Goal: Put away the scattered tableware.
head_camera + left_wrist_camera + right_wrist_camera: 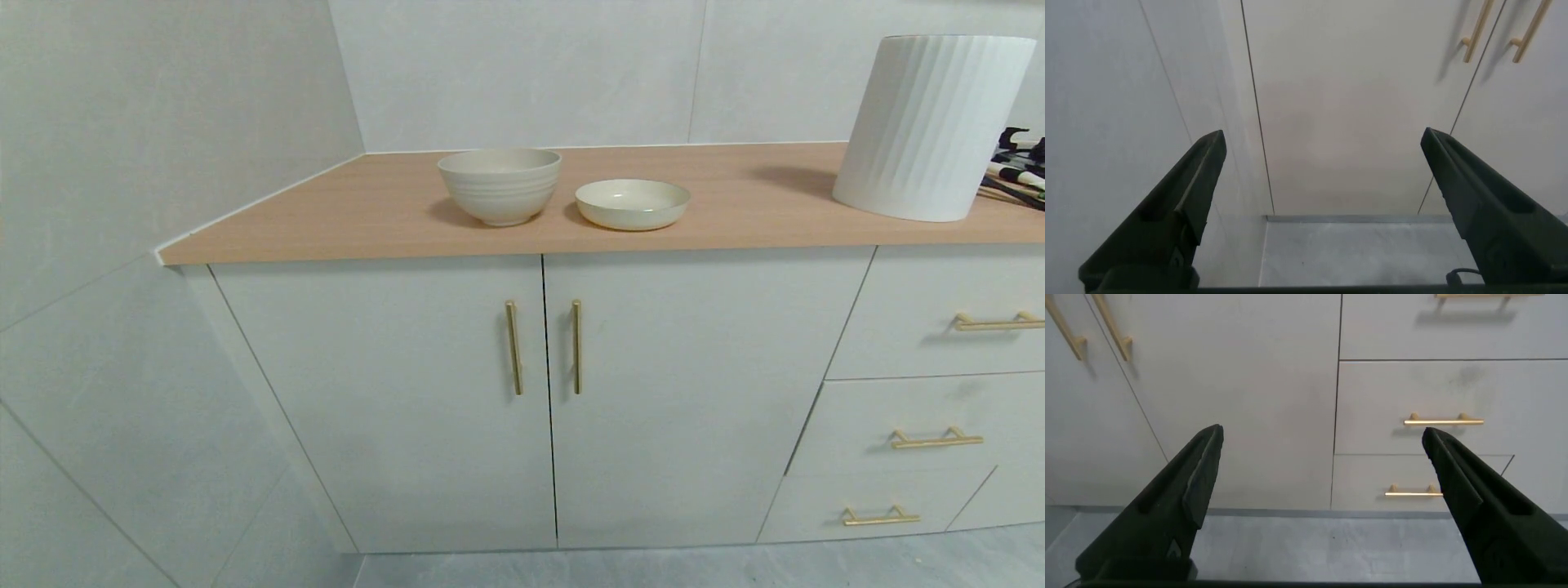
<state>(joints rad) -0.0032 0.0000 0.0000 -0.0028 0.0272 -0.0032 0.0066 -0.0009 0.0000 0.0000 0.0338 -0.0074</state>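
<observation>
Here, dish near countertop edge.

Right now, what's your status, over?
Left hand and right hand open, empty. Bowl and dish on countertop, untouched. Cabinet doors shut.

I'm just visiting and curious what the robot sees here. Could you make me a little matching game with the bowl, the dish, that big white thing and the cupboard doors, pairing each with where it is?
Things:
1. deep bowl
2. shallow dish
3. tall white ribbed container
4. cabinet doors

Places:
A. far right of the countertop
B. shut, under the countertop
C. on the countertop, nearest the left corner
D. on the countertop, between the other two things

Pairs: 1-C, 2-D, 3-A, 4-B.
</observation>
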